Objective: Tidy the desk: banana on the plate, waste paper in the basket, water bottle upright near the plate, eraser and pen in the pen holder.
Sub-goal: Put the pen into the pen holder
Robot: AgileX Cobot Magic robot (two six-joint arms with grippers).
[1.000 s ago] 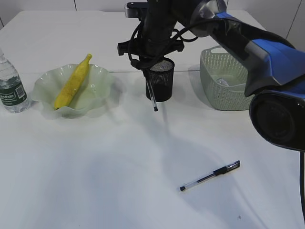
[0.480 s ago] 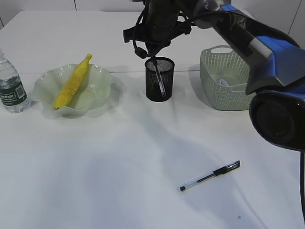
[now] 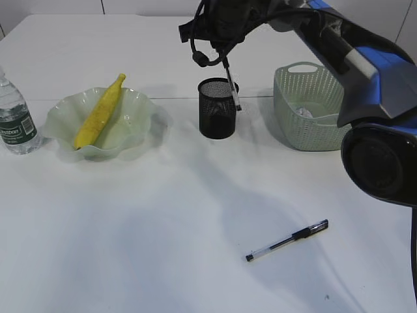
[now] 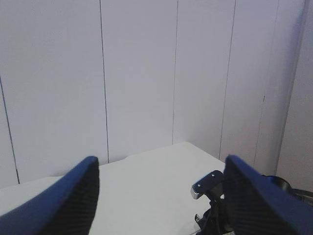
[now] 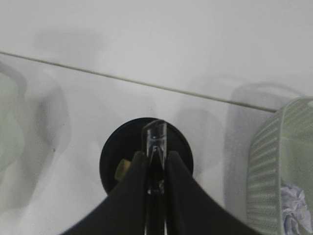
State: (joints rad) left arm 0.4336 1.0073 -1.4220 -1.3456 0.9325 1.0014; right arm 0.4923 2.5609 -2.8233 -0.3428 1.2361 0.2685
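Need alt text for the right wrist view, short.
Right hand shut on a clear pen, directly above the black pen holder on the white table; something yellowish lies inside. A pale green basket with crumpled paper sits at right.

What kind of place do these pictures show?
Probably a robot test bench set up as a desk: a plain white table before bare wall panels, with a mesh pen holder, a basket and a loose pen.

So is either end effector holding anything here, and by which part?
The right end effector pinches a pen near its upper end, above the pen holder. The left end effector holds nothing.
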